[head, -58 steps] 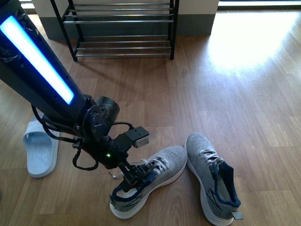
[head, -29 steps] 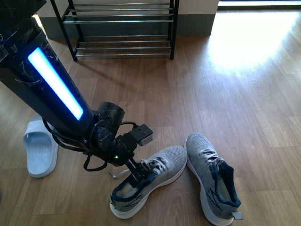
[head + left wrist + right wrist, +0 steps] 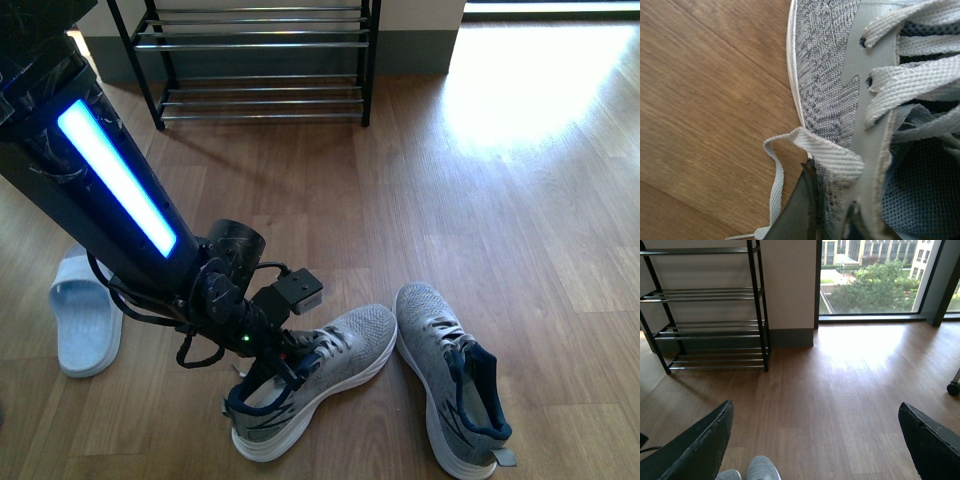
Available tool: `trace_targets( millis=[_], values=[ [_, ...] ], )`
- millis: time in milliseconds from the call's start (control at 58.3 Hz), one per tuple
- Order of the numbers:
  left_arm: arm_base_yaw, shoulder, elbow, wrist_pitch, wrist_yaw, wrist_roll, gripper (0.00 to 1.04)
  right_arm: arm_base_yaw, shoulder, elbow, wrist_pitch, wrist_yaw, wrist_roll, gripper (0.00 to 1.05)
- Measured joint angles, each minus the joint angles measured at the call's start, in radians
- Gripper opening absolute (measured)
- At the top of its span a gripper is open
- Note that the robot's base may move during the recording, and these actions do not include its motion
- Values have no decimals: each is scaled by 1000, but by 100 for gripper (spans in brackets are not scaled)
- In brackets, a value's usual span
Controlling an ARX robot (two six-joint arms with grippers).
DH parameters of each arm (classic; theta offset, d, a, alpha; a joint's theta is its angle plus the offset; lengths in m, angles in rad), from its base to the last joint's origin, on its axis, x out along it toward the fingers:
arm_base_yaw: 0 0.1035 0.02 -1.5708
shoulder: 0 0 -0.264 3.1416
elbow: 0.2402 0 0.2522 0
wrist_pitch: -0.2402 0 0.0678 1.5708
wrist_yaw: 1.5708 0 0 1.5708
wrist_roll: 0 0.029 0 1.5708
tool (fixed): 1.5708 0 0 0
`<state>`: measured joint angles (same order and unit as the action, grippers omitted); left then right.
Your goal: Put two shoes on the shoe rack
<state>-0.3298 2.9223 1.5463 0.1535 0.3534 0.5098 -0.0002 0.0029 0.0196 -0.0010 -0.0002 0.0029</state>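
Two grey knit sneakers lie on the wood floor close to me. My left gripper (image 3: 290, 365) is shut on the grey sneaker (image 3: 330, 365) on the left, at its collar beside the laces. Up close in the left wrist view, the dark fingers (image 3: 800, 215) of the left gripper (image 3: 827, 220) pinch the sneaker's side wall (image 3: 830, 85). The other sneaker (image 3: 450, 385) lies free just to the right, toe pointing away. The shoe rack (image 3: 262, 60) stands at the far wall. My right gripper (image 3: 815, 440) hangs open above the floor, facing the rack (image 3: 710, 315), with both sneaker toes (image 3: 762, 469) below it.
A pale blue slide sandal (image 3: 88, 315) lies on the floor left of my left arm. Bare wood floor (image 3: 400, 190) stretches between the sneakers and the rack. In the right wrist view a tall window (image 3: 875, 277) stands right of the rack, and a caster wheel (image 3: 953, 388) shows at the edge.
My left arm has shifted a little to the right. The gripped sneaker's heel has swung slightly left and tipped up; its toe stays by the other sneaker.
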Motion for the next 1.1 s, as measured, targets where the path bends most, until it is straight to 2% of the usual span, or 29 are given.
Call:
trace_targets(
  millis=[154, 257, 360, 549, 807, 927, 1098],
  values=[
    [18, -26, -47, 39, -44, 0, 2, 0, 0, 0, 0, 0, 0, 96],
    [65, -93, -150, 122, -165, -35, 2, 0, 0, 0, 0, 0, 0, 96],
    [119, -180, -232, 195, -223, -92, 2, 0, 0, 0, 0, 0, 0, 96],
    [220, -523, -498, 419, -378, -195, 2, 0, 0, 0, 0, 0, 0, 96],
    [283, -980, -893, 578, -440, -290, 2, 0, 0, 0, 0, 0, 0, 96],
    [292, -1262, -1085, 552, -465, -348, 2, 0, 0, 0, 0, 0, 0, 96],
    [251, -1825, -1322, 288, -572, -463, 2, 0, 0, 0, 0, 0, 0, 96]
  ],
)
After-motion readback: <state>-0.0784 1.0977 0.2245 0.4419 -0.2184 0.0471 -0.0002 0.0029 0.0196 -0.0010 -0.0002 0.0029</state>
